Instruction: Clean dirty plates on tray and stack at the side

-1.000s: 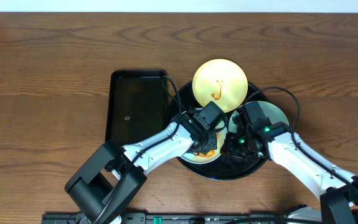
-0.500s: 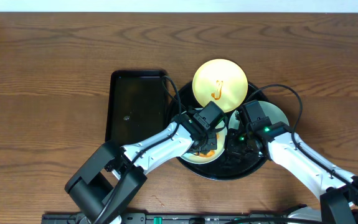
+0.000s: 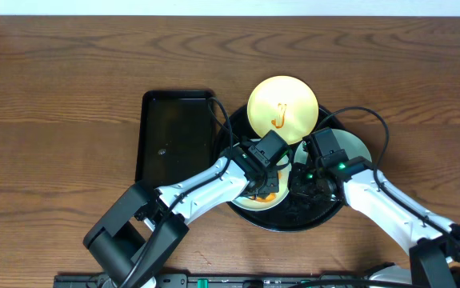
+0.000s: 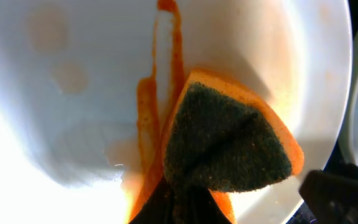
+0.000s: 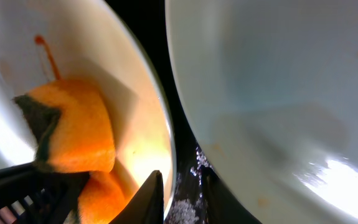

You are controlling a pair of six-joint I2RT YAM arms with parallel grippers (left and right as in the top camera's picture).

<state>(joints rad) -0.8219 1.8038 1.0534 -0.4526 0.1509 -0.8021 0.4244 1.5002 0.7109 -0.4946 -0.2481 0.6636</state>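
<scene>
While the left pincer clamps the sponge onto a sauced plate, the right pincer straddles its rim.

Rectangular black tray left of centre on brown wooden desk; mid-frame, orange sponge, dark scouring face up.

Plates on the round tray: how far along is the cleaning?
Done: nothing stacked beside the tray. In hand: left gripper presses a sponge onto the smeared front plate; right gripper straddles its rim. Left: the sauced yellow plate, the right plate, stacking.
</scene>
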